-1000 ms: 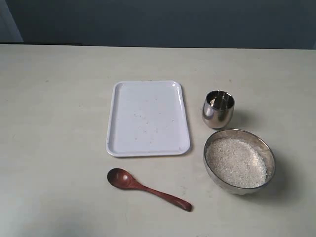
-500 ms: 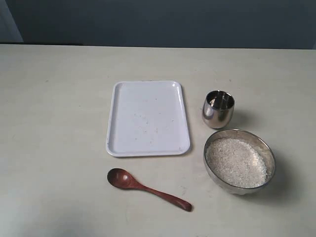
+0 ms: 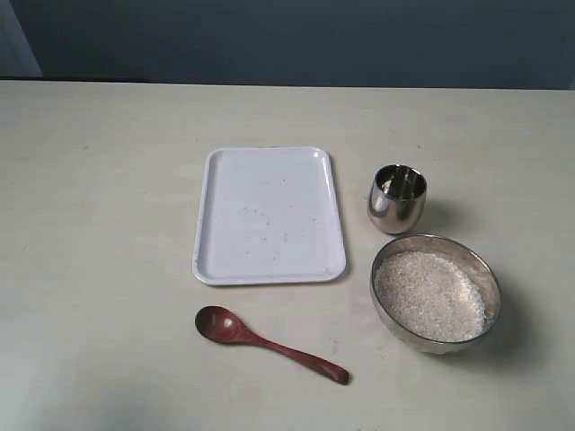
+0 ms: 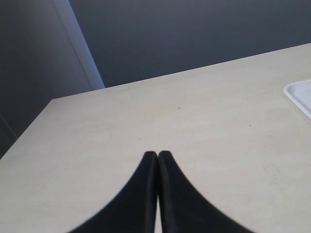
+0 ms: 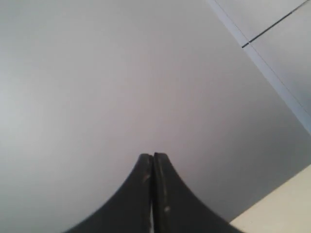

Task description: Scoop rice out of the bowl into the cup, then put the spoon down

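2 empty claws, left claw (image 4: 157, 154) and right claw (image 5: 152, 157), are pinched closed. Spoon (image 3: 271, 346) lies lower centre, handle slanting lower right; which arm is nearer, unclear.

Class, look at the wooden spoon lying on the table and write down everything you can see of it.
The spoon is dark reddish-brown, glossy and looks like wood. It has an oval bowl and a slim, tapering handle. It lies flat on the pale table with its hollow facing up, and no rice shows in it. In the exterior view the bowl end is to the left and the handle slants down to the right. It sits just below the white tray, apart from it. Only the table touches it.
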You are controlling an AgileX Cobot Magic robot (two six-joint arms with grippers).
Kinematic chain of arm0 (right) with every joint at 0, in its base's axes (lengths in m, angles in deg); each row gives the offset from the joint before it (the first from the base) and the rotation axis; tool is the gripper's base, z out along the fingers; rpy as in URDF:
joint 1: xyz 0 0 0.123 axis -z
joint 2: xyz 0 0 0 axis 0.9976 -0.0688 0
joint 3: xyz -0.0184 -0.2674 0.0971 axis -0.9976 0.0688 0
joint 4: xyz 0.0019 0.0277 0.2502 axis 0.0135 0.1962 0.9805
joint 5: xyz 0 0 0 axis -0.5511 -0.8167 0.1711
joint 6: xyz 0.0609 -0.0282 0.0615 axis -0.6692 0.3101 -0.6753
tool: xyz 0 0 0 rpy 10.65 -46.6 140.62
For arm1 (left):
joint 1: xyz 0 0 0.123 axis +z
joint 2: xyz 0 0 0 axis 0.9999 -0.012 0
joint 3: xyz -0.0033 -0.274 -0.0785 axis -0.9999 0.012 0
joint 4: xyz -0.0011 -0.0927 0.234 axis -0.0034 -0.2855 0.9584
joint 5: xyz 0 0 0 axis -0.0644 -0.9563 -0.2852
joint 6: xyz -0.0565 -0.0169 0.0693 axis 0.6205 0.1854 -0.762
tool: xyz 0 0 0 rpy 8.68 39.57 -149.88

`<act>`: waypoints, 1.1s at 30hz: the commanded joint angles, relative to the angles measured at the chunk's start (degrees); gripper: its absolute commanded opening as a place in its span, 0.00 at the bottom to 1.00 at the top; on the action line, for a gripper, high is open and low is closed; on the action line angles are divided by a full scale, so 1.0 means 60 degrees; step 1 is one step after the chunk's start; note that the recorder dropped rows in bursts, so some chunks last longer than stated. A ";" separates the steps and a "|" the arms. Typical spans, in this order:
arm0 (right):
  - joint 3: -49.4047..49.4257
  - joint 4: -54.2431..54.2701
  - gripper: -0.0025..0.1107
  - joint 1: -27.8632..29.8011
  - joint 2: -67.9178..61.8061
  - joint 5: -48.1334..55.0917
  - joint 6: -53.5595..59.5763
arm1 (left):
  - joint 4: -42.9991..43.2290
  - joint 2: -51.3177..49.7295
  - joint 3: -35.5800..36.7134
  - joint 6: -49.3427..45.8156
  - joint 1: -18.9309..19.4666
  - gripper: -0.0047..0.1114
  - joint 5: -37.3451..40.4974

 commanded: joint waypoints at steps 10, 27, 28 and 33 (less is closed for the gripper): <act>-0.0022 0.0567 0.01 0.0027 0.0030 0.1805 -0.0325 | -0.0017 0.0044 -0.0023 0.0060 0.0007 0.04 -0.0132; -0.1997 -0.8166 0.01 -0.1500 -0.2260 -0.0150 -0.4423 | -0.0017 0.0044 -0.0023 0.0060 0.0007 0.04 -0.0132; -0.2449 -0.9165 0.01 -0.1668 -0.2859 -0.0347 -0.4997 | -0.0017 0.0044 -0.0023 0.0060 0.0007 0.04 -0.0132; -0.5359 -1.4713 0.01 -0.2021 -0.6975 -0.2417 -0.7661 | -0.0017 0.0044 -0.0023 0.0060 0.0007 0.04 -0.0132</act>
